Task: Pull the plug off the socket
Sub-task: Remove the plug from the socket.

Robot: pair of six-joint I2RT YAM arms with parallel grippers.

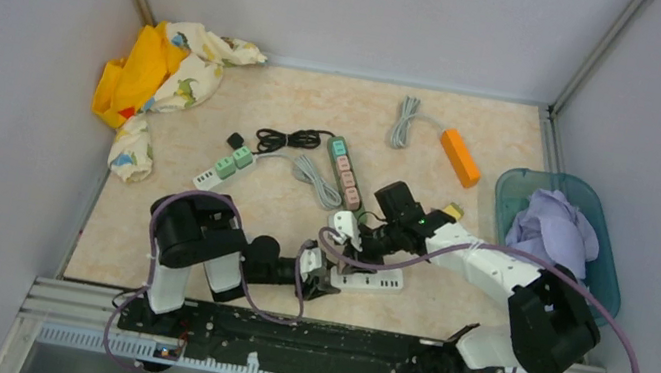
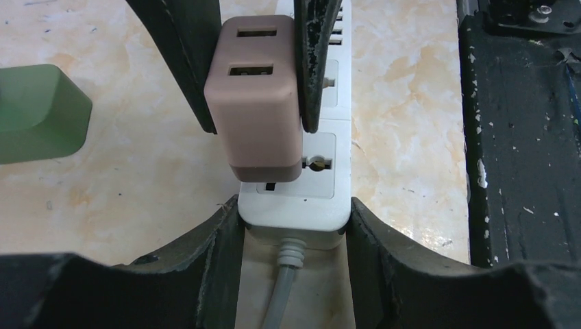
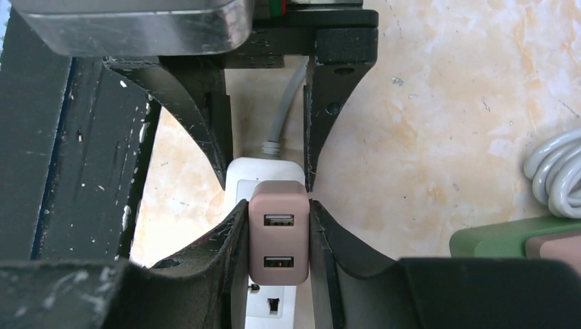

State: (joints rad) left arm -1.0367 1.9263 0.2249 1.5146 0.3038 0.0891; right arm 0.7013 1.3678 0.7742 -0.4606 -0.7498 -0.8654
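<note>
Clamped tight, the right gripper (image 3: 277, 209) holds the plug (image 2: 253, 103), a pink block with two flat ports on its top, one finger pressed against each of its side faces. That plug is held off the white power strip (image 2: 322, 185), above the end socket, whose holes show uncovered. Opposite it, the left gripper (image 2: 293, 205) is closed around the cable end of the same strip, its fingers (image 2: 223, 226) touching both long edges, and the grey cable (image 2: 284, 288) runs out between them. Strip and both grippers sit near the front edge of the table (image 1: 300, 100), between the two arm bases. The end of a green power strip with pink blocks lies on the tabletop just beside this spot. At the table's right edge stands a teal bin (image 1: 518, 190), and inside it lies a crumpled lilac cloth (image 1: 552, 229) that fills most of it. Farther back an orange block (image 1: 460, 158) lies with a coiled grey cord (image 1: 405, 123) attached. Near the middle, that green strip (image 1: 345, 171) with pink and green switches lies at a slant, a black cord (image 1: 289, 139) bundled beside it, and a third strip (image 1: 226, 169) carrying green plugs is to its left. A yellow patterned cloth (image 1: 162, 77) is heaped in the far left corner.
</note>
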